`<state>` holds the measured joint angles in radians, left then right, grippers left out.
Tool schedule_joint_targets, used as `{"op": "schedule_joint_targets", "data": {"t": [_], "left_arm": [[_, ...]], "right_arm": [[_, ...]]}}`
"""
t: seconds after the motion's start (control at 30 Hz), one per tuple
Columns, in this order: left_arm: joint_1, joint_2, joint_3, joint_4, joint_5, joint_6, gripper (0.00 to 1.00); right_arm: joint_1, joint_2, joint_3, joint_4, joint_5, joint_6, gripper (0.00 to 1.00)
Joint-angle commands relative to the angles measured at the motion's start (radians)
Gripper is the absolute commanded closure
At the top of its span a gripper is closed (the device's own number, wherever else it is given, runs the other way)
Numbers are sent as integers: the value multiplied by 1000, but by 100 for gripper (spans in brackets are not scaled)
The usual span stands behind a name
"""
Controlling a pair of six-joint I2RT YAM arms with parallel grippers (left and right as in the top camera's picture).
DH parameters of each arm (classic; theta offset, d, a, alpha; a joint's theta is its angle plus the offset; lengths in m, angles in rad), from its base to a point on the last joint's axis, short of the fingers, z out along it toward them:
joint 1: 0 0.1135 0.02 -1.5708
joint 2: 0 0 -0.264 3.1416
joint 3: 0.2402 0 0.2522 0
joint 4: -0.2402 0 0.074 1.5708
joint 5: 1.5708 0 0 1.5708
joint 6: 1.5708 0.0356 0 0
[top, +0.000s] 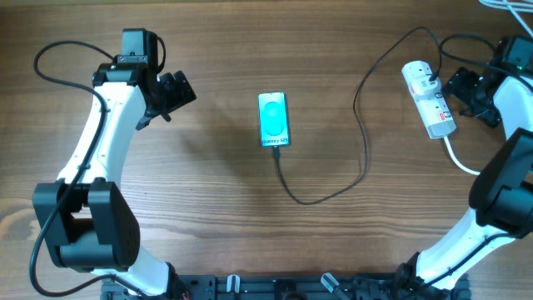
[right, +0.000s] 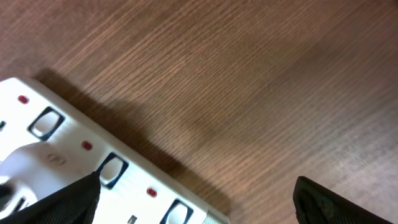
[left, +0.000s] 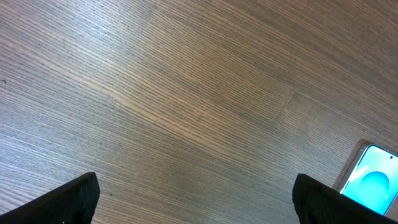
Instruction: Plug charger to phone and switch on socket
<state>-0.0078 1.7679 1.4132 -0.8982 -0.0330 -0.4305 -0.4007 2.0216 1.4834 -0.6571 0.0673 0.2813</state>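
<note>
Closest to the lens, the left gripper [left: 199,202] shows as two blunt black tips in the lower corners of its wrist view. They stand spread as wide as the frame, with bare wood and nothing else between them. The right gripper [right: 199,202] looks the same in its own view, fully parted and holding nothing. Its tip at lower left overlaps the socket [top: 429,108] in the picture, though I cannot tell whether they touch. The table [top: 208,208] is brown wood-look board, matte, with fine straight grain and soft shadows. No room shows beyond it, only a dark rail [top: 275,287] along the bottom edge of the overhead view. The phone [top: 273,119] lies flat just above the frame's centre, a small upright rectangle with a glowing cyan screen. The left gripper hangs well apart from it at the upper left. The charger [top: 364,150], a thin black cable, meets the phone's lower edge, dips, swings right and climbs in a loose loop. It ends at a rounded white plug [top: 426,81] seated in the socket at the upper right. The socket is a smooth white plastic bar with dark-framed switches and small red marks. A thick white cord [top: 456,157] trails from its lower end. The right gripper sits just beside the socket's right side.
</note>
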Motion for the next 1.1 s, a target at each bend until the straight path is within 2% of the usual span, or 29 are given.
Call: {"op": "schedule_joint_targets", "data": {"t": [0.0, 0.13, 0.43, 1.07], "left_arm": [[5, -4, 16, -1, -13, 8, 0], [5, -4, 16, -1, -13, 8, 0], [5, -4, 16, -1, -13, 8, 0], [5, -4, 16, -1, -13, 8, 0]], "right_arm": [[4, 61, -5, 6, -6, -24, 0], [4, 87, -5, 24, -24, -77, 0], [4, 108, -5, 117, -45, -69, 0], [4, 124, -6, -19, -122, -72, 0]]}}
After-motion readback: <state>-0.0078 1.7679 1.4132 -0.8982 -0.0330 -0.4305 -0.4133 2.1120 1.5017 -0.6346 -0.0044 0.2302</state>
